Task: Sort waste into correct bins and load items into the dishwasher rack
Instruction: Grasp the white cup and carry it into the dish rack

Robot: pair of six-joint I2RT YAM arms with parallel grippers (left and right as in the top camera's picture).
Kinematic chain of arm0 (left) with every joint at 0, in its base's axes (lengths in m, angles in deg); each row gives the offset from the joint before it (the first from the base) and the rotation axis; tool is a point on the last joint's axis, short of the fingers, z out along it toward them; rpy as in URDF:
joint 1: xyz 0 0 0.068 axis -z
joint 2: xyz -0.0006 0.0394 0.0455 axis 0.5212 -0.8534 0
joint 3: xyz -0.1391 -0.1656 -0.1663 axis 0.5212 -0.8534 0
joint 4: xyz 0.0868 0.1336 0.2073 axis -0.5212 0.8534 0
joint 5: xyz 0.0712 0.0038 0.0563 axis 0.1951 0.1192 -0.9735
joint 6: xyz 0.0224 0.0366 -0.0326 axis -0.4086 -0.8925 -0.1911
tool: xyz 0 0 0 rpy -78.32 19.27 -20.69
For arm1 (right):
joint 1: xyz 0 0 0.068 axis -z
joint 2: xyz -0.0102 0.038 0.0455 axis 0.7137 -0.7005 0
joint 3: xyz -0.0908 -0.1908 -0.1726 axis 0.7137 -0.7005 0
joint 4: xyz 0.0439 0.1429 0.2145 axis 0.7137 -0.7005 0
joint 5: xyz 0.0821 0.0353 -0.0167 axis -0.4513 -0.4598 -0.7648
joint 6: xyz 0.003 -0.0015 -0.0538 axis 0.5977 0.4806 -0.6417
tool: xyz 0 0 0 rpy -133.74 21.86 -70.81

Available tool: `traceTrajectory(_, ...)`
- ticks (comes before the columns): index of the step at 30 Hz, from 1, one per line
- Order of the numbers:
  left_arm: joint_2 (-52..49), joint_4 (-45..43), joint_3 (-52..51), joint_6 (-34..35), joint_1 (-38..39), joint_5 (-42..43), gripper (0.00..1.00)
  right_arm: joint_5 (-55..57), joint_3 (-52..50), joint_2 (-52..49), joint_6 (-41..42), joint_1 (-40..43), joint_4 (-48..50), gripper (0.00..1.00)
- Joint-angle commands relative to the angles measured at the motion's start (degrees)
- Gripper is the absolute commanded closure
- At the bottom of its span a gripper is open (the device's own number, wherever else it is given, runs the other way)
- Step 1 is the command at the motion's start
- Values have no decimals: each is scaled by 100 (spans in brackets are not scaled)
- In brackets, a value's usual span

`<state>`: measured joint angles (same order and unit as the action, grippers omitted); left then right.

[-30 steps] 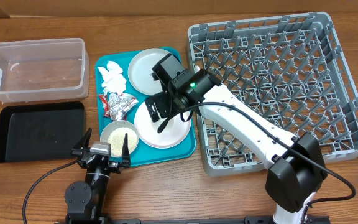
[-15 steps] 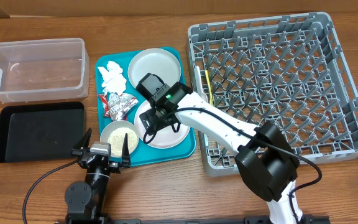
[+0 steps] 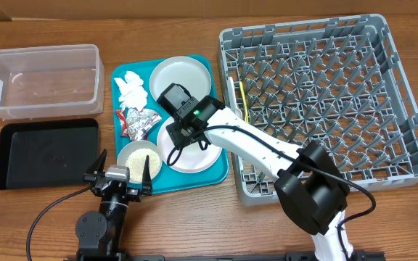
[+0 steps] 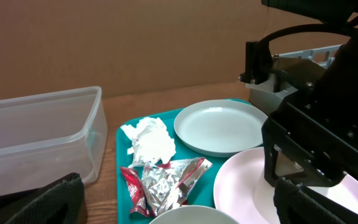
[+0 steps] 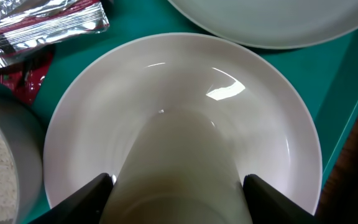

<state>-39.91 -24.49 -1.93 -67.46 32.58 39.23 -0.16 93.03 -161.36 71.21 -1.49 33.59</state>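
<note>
My right gripper (image 3: pixel 187 141) reaches down over the near pale plate (image 3: pixel 198 158) on the teal tray. Its fingers (image 5: pixel 95 190) press both sides of the small white cup (image 5: pixel 179 155), which stands on that plate (image 5: pixel 185 74). The second plate (image 3: pixel 180 78) lies behind it. The crumpled white tissue (image 3: pixel 131 87), the red-and-silver foil wrapper (image 3: pixel 138 121) and the whitish bowl of rice grains (image 3: pixel 138 156) lie on the tray's left side. My left gripper (image 3: pixel 118 175) is open and empty at the table's front edge. The grey dishwasher rack (image 3: pixel 325 94) fills the right.
The clear tub (image 3: pixel 38 76) stands at the far left with the black tray (image 3: pixel 46 152) in front of it. A yellow fork (image 3: pixel 244 98) lies in the rack's left part. The teal tray (image 3: pixel 220 172) nearly touches the rack's left wall.
Over the last second the right arm lowered onto the near plate, uncovering the yellow fork in the rack. In the last half second its fingers drew in slightly. The left arm is still.
</note>
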Motion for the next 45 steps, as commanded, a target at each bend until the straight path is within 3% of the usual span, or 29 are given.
traceTrajectory(1, 55, 7, -24, 37, 52, -20, 0, 85, 4, -4, 0, -50, -83, 40)
traceTrajectory(3, 55, 7, -24, 37, 52, -20, 0, 179, 48, 20, -2, -59, -269, 46)
traceTrajectory(10, 55, 7, -24, 37, 52, -20, 0, 186, 634, 142, 0, -48, -1062, 53)
traceTrajectory(17, 55, 7, -24, 37, 52, -20, 0, 188, 1886, 811, 24, 46, -1762, 55)
traceTrajectory(24, 55, 7, -24, 37, 52, -20, 0, 852, 2179, 1676, 90, 535, -2308, 55)
traceTrajectory(30, 55, 7, -24, 37, 52, -20, 0, 1054, 2166, 1755, 92, 2210, -2793, 54)
traceTrajectory(37, 55, 7, -24, 37, 52, -20, 0, 26, 2129, 1755, 214, 4712, -2909, 54)
traceTrajectory(45, 55, 7, -24, 37, 52, -20, 0, -254, 918, 1755, 219, 6013, -2367, 54)
